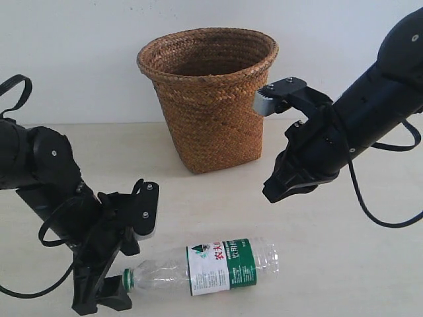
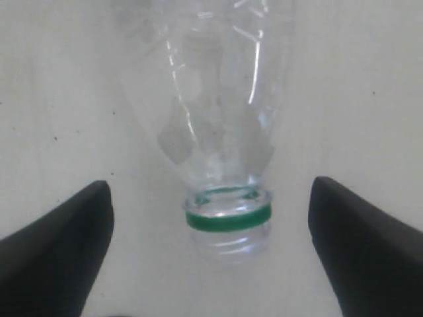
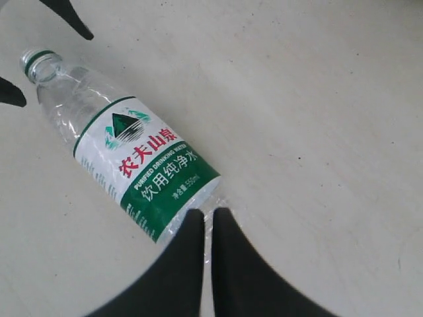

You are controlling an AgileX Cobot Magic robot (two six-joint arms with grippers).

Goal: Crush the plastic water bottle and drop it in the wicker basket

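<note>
Exterior view showed us the plastic water bottle (image 1: 211,267) lying on its side on the table (image 1: 344,264), nearer the camera than the wicker basket (image 1: 211,125) and apart from it, its neck toward the left gripper (image 1: 134,264). That gripper's jaws stood wide open on either side of the neck, touching nothing. The right gripper (image 1: 272,190) hung near the bottle's base end, jaws all but closed and empty. We saw a green ring but no cap and no water inside, so we judged the bottle light, thin-walled and easily collapsed, yet round and slick enough to roll. The stiff neck looked the surest hold, the soft ribbed body the place to squeeze.
</note>
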